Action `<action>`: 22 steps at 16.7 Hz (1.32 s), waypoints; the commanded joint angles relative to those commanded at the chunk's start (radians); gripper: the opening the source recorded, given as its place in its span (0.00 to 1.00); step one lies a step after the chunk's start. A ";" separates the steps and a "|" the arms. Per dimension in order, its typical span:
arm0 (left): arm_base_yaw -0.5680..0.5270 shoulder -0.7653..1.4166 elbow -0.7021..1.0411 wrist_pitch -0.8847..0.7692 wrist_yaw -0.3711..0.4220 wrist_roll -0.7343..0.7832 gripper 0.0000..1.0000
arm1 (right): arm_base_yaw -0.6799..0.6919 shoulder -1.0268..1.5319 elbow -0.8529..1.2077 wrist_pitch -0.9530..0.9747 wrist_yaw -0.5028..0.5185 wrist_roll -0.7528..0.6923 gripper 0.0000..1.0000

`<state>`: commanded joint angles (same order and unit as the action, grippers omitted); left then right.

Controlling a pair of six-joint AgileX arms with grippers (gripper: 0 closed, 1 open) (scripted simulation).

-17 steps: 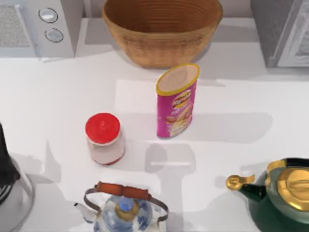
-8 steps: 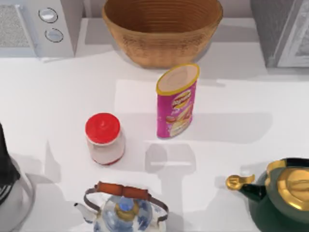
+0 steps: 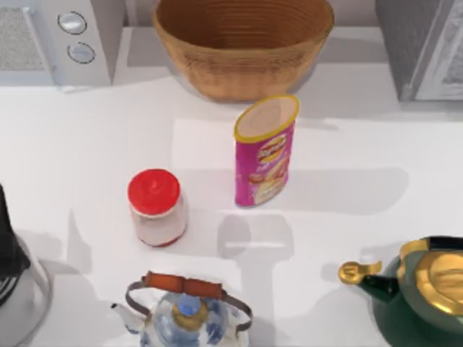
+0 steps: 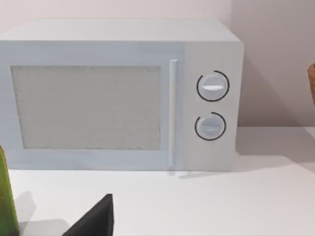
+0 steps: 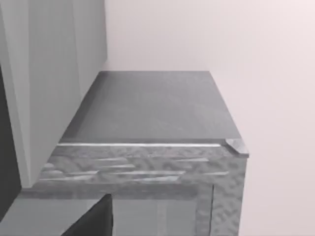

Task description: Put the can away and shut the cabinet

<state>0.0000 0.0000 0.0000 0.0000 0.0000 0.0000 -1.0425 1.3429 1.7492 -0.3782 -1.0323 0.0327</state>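
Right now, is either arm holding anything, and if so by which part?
Nothing looks held. The can stands upright on the table below the basket, with no gripper touching it. The arms' jaws themselves show only as dark tips in the wrist views, and the space between them can't be made out.

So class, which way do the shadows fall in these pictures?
Top view: the can throws a long soft shadow toward the table's right, and the jar does likewise. Left wrist view: the microwave leaves a faint shadow beside its dials.

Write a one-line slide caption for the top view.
Upright pink chip can between wicker basket and red-lidded jar, two teapots in front.
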 joint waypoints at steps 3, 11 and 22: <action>0.000 0.000 0.000 0.000 0.000 0.000 1.00 | -0.004 0.002 0.001 0.003 -0.001 0.000 1.00; 0.000 0.000 0.000 0.000 0.000 0.000 1.00 | 0.260 0.043 0.005 -0.044 0.273 -0.006 1.00; 0.000 0.000 0.000 0.000 0.000 0.000 1.00 | 1.255 -0.016 0.009 -0.059 1.262 -0.022 1.00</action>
<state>0.0000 0.0000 0.0000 0.0000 0.0000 0.0000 0.2130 1.3268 1.7581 -0.4373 0.2298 0.0106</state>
